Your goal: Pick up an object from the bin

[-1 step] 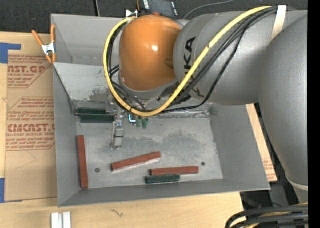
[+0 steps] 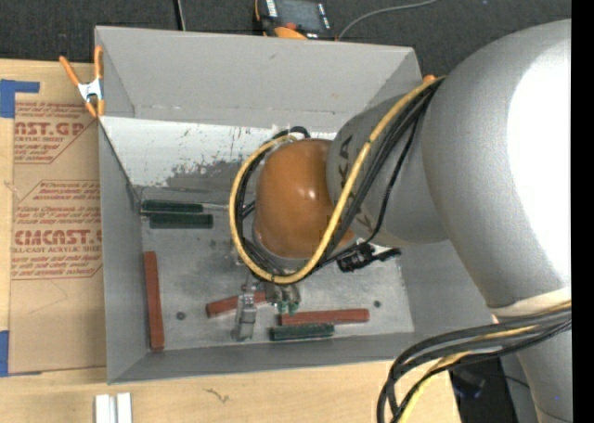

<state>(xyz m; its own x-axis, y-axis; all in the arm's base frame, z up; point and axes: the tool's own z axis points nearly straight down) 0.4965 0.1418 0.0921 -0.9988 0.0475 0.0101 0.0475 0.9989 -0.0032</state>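
Bin [image 2: 260, 78]: is being inspected from its 6 o'clock side across to 12 o'clock.
Long red bar [image 2: 152, 301]: is being observed lying along the wall at 8 o'clock, well apart from the gripper.
Dark green bars [image 2: 176, 215]: are being observed at 10 o'clock, well apart from the gripper.
Small red piece [image 2: 221, 306]: is being judged the likeliest pick, lying near 6 o'clock on the floor, just beside the gripper at its 9 o'clock.
Gripper [image 2: 246, 317]: is being held low at 6 o'clock; jaw state cannot be told.
Red bar [image 2: 325, 316]: is being observed near the gripper at its 3 o'clock.
Green bar [image 2: 302, 331]: is being observed just beside the red bar, at its 7 o'clock.
Risk: the small piece is being judged liable to be nudged aside rather than enclosed, because it is lying off to one side.
Risk: a neighbouring bar is being judged liable to be caught or dragged instead, because the two bars lie close.
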